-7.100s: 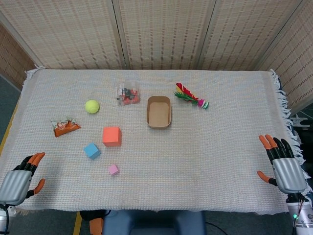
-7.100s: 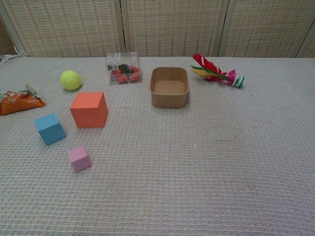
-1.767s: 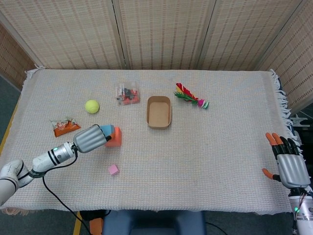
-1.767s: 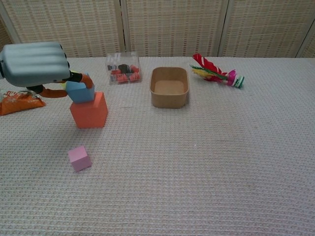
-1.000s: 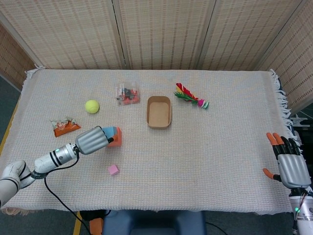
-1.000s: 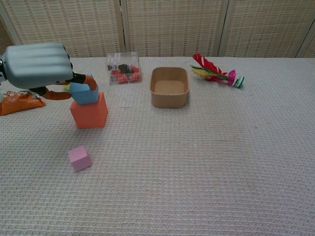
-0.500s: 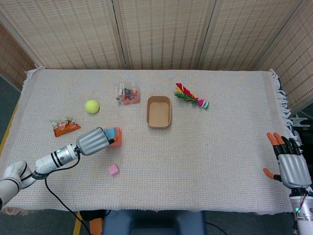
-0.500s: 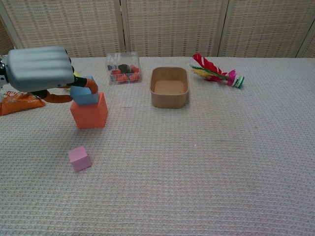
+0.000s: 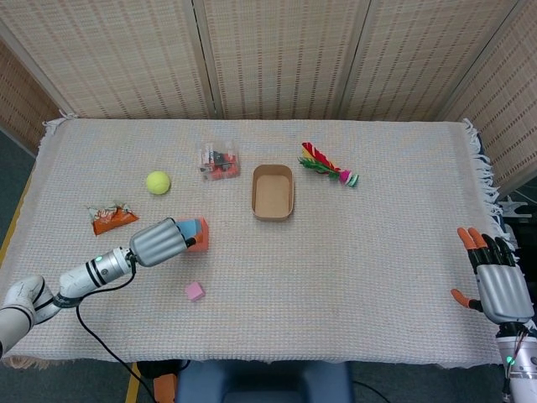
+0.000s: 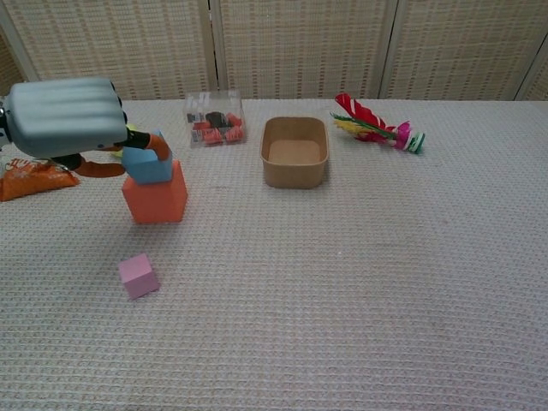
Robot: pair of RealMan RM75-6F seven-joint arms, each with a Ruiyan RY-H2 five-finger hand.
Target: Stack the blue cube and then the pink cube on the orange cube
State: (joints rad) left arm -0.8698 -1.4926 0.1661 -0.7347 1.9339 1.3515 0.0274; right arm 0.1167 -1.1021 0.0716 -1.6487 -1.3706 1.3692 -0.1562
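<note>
The blue cube (image 10: 147, 164) sits on top of the orange cube (image 10: 156, 199), slightly tilted. My left hand (image 10: 64, 119) reaches in from the left and still grips it, with one orange fingertip (image 10: 158, 145) on its upper edge and the thumb low on its left side. In the head view the left hand (image 9: 158, 242) covers most of the blue cube (image 9: 194, 227) and the orange cube (image 9: 200, 244). The small pink cube (image 10: 138, 276) lies alone on the cloth in front of the stack. My right hand (image 9: 499, 286) rests open at the table's right edge, far away.
A yellow tennis ball (image 9: 158, 182) and an orange snack packet (image 9: 112, 218) lie left of the stack. Behind it stand a clear plastic box (image 10: 214, 118) and a brown cardboard tray (image 10: 294, 152). A feathered shuttlecock (image 10: 377, 127) lies at the back right.
The left hand picked the blue cube off the cloth and brought it onto the orange cube. Over the last second the hand and cube have hardly moved. The right hand stays put.
</note>
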